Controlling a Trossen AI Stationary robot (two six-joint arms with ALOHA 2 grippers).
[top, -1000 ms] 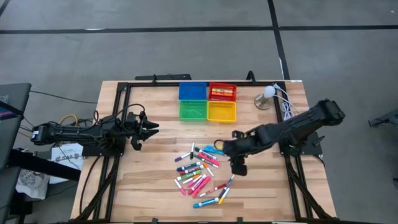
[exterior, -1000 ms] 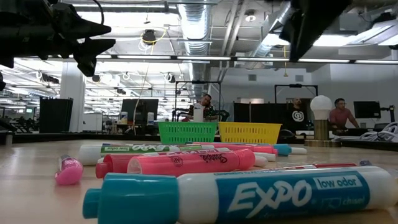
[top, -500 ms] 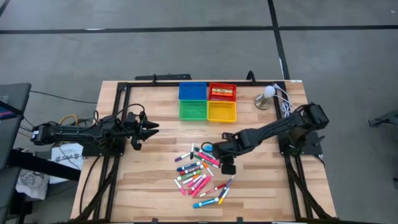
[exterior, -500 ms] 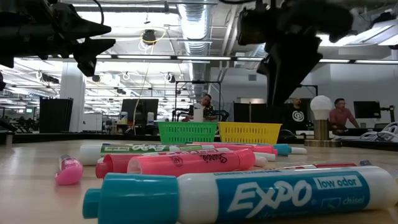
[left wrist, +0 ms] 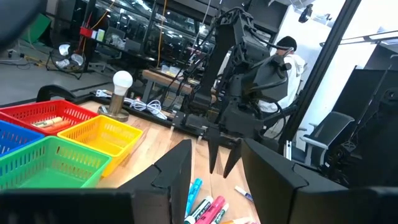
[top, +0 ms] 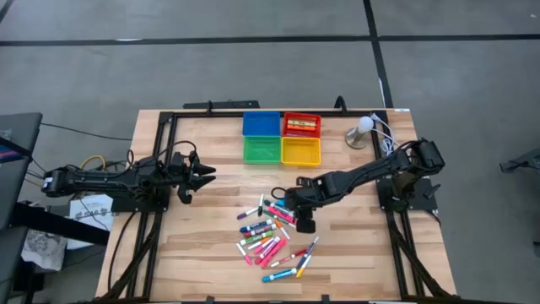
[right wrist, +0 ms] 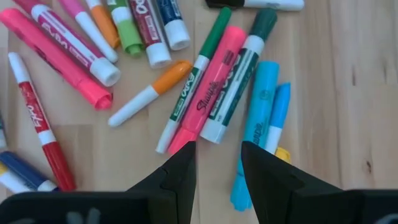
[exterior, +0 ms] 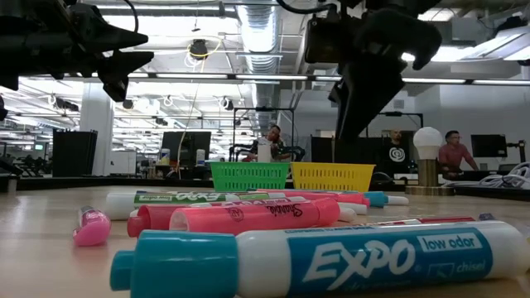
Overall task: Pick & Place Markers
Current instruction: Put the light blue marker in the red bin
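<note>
Right now the right gripper (top: 291,199) hangs over the top of the markers (top: 272,230) scattered mid-table, its fingers partly parted and empty, apparently lining up on the pink marker (right wrist: 206,94) below. Off at the table's left edge the left gripper (top: 205,173) waits, part-open and empty, clear of the pile

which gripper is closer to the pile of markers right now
The right. The right gripper hangs over the upper edge of the pile of markers, fingers open and holding nothing. The left gripper waits well off to the pile's left, near the table's left side.
</note>
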